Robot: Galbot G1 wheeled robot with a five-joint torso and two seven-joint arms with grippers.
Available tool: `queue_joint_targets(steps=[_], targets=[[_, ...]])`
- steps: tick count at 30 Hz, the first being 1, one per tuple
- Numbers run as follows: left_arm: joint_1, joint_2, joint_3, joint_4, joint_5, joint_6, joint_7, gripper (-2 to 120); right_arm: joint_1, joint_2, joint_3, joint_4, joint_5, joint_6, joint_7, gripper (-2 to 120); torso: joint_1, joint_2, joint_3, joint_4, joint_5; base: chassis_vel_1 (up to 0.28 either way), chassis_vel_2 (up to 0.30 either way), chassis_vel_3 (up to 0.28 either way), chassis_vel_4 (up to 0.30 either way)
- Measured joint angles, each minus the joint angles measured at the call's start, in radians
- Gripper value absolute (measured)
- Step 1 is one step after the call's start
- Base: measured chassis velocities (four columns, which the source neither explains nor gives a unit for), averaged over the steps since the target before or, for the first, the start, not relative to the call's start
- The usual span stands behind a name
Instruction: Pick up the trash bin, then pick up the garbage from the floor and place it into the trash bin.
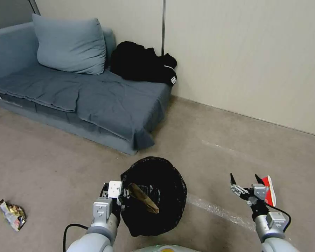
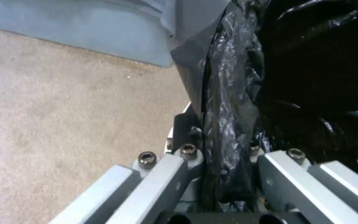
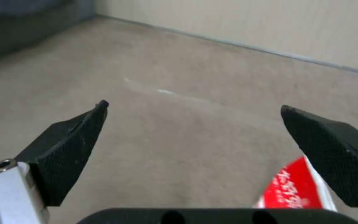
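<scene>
The left claw is pinching the left rim of the trash bin, holding it above the floor with a brown paper piece inside. The right claw is hanging wide open and empty, just beside a red packet. A gold wrapper is lying far left.

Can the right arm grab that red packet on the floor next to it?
Probably yes. The right pincer is open, the red packet lies just beside one finger, and only bare floor lies around it.
</scene>
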Motion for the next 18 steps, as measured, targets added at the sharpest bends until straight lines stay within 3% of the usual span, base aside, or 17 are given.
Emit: queue_joint_targets(steps=[6,18], targets=[[0.004,0.000,0.005,0.000,0.005,-0.002,0.000,1,0.090,-0.018,0.039,-0.171,-0.004,0.000,-0.006,100,0.000,0.000,0.000,-0.0001,-0.0001,0.000,0.000,0.000,0.000],[0.007,0.001,0.005,0.004,0.006,-0.005,0.000,1,0.148,-0.028,0.085,-0.327,-0.050,0.040,-0.017,100,0.000,0.000,0.000,0.0000,-0.0001,0.000,0.000,0.000,0.000]])
